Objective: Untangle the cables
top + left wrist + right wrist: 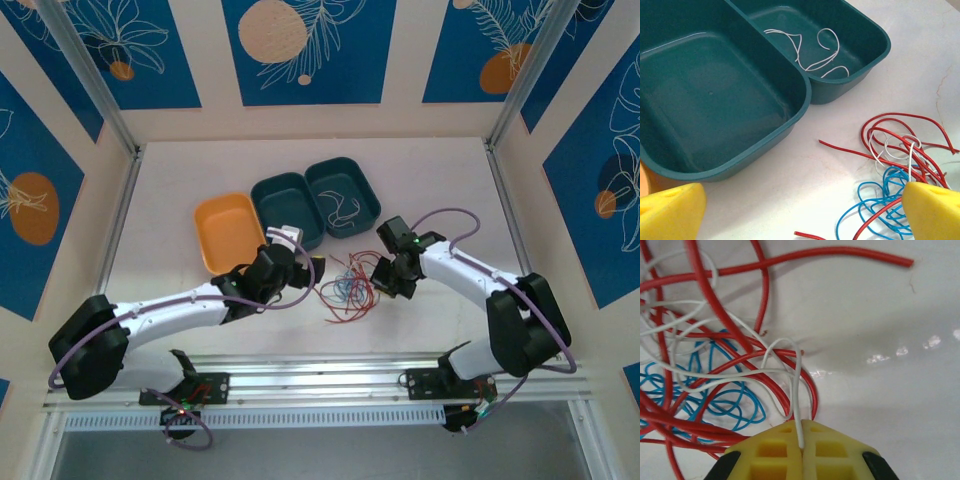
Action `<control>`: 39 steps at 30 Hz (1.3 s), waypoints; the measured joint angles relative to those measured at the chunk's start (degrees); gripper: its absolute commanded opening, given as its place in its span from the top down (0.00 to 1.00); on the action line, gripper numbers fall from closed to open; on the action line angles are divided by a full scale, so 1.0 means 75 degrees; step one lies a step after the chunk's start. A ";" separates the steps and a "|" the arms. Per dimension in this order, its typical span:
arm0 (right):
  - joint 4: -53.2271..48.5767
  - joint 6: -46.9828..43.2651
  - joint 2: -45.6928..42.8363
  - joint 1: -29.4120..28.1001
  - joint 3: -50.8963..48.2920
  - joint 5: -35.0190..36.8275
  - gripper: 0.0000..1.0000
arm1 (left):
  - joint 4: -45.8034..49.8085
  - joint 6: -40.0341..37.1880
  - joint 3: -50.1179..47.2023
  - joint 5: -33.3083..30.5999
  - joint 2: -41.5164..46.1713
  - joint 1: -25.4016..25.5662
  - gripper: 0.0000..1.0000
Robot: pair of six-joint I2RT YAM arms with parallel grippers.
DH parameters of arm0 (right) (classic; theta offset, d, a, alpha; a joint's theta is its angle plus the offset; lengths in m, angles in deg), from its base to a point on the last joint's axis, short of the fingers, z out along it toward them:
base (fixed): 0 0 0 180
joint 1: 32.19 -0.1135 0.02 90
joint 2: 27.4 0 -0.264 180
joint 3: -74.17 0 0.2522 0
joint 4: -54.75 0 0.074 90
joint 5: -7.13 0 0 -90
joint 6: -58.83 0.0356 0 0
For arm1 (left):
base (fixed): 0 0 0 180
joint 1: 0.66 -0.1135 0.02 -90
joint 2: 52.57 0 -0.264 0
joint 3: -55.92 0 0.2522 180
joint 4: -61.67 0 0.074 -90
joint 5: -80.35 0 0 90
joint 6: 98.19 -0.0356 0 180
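Two robot arms flank a loose knot of thin red, blue and white cables (345, 290) on the white table (440, 180). The left gripper (310, 266) and right gripper (384, 277) work from opposite sides, with an orange plastic tray (228, 232) and two teal plastic trays (290, 205) beyond, apparently for sorting. At the left wrist, the jaws stand spread wide beside the knot (895, 165), while one white strand (810, 50) lies in the far teal tray (875, 55). At the right wrist, the jaws pinch a single white cable (797, 400), likely to draw it free.
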 measured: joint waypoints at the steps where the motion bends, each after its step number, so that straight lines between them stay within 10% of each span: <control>1: -0.0052 -0.0064 -0.0122 0.0000 0.0050 0.0052 1.00 | -0.0009 -0.0017 0.0000 0.0035 0.0000 -0.0003 0.00; 22: -0.1075 -0.1757 -0.2760 -0.0458 0.2565 0.1443 1.00 | -0.0851 -0.0801 0.0259 0.1807 -0.0711 -0.0003 0.00; 39: -0.1381 -0.3279 -0.1973 -0.0458 0.5406 0.1239 1.00 | -0.1524 -0.0889 0.0265 0.2430 -0.0758 -0.0003 0.00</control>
